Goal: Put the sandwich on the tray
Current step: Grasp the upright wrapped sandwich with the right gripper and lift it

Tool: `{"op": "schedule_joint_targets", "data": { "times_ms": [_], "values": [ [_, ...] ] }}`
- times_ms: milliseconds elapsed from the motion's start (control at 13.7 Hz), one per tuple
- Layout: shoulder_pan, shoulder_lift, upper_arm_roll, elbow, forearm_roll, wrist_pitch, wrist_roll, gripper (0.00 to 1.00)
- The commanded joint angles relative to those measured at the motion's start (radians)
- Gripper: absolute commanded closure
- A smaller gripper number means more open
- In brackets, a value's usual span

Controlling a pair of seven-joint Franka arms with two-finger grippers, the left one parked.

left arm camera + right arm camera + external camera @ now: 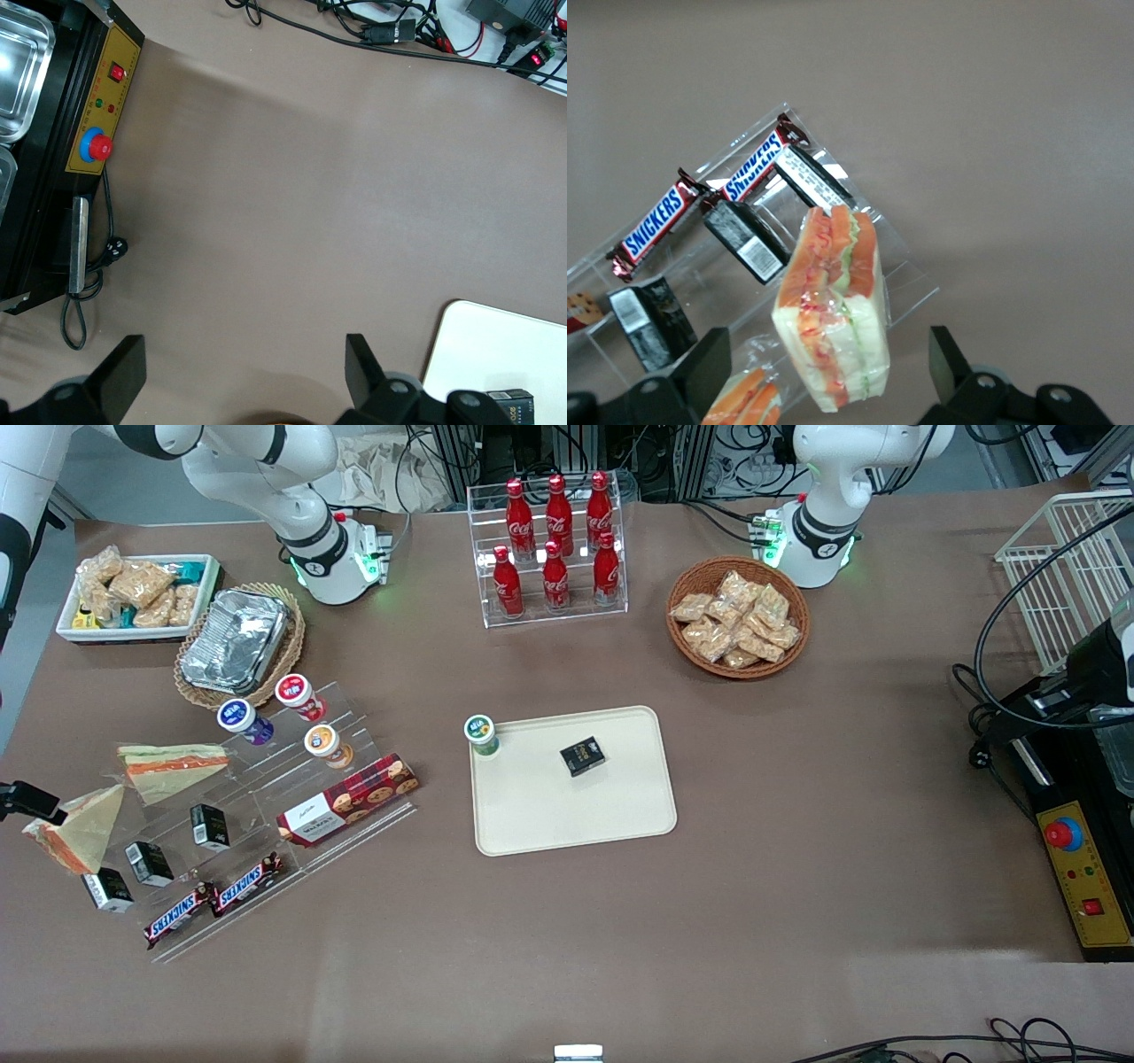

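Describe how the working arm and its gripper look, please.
The right arm has glossy white rounded shells with black bands at the joints, and its base glows green beside a small red part. The gripper, near the sandwich toward the working arm's end of the table, has two matte black, blocky fingers.

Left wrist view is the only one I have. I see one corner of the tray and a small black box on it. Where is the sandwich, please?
Observer: The sandwich is off the tray, at the working arm's end of the table, on a clear display stand.
Operator: Is the end effector on it?
Observer: The end effector is around it, open, with a gap on each side.
Operator: Is anything else on the tray?
Observer: A green-lidded cup stands at one corner.
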Motion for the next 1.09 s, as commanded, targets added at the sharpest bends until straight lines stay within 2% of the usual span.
{"op": "schedule_joint_targets", "data": {
  "times_ms": [0, 438, 584, 657, 876, 949, 1022],
  "values": [
    [-0.005, 0.029, -0.005, 0.009, 0.041, -0.004, -0.057, 0.01],
    [-0.004, 0.073, -0.002, -0.002, 0.041, -0.003, -0.061, 0.02],
    [-0.004, 0.081, 0.004, -0.002, 0.042, -0.003, -0.061, 0.08],
    [-0.004, 0.086, 0.009, -0.007, 0.042, -0.003, -0.061, 0.19],
    [-0.004, 0.096, 0.011, -0.007, 0.042, 0.000, -0.059, 0.44],
    [-0.004, 0.100, 0.011, -0.007, 0.048, 0.000, -0.059, 0.59],
    [-0.004, 0.101, 0.011, -0.007, 0.073, 0.000, -0.059, 0.68]
  ]
}}
